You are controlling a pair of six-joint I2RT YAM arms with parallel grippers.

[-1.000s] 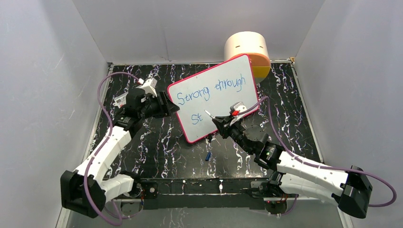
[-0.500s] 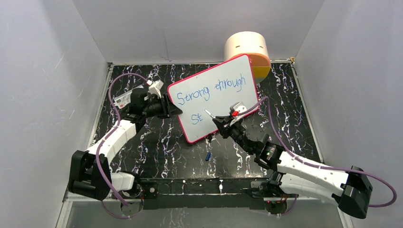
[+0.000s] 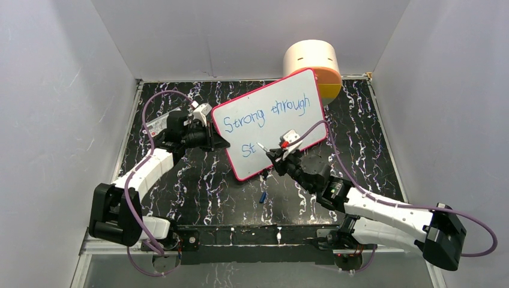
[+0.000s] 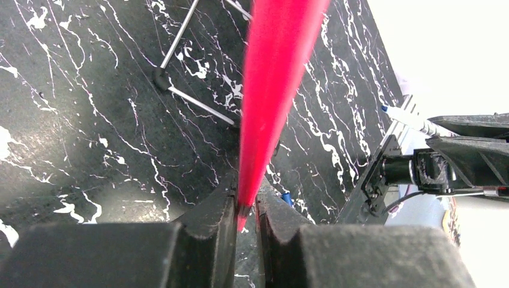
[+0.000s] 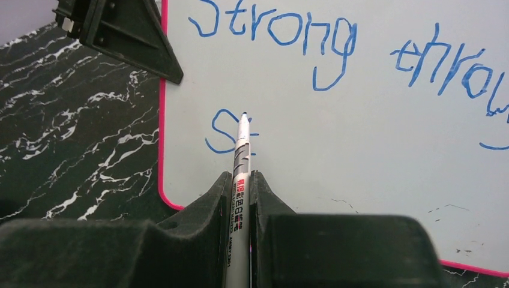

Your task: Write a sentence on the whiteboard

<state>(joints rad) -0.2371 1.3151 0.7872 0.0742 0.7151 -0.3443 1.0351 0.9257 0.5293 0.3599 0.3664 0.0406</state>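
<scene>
PROGRESS: sentence (image 3: 243, 122) on whiteboard (image 3: 252, 165) reads "Strong through St" | REMAINING: rest of line two, judged | left gripper (image 4: 245, 204) clamped on whiteboard frame | right gripper (image 5: 240, 180) pinching marker (image 5: 242, 144)

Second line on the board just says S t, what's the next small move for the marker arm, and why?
Probably slide the marker tip just past the "St" and touch the whiteboard to start the next letter: the right claw grips the marker with its tip at the "t", and the left claw pinches the board's red edge, steadying it.
</scene>
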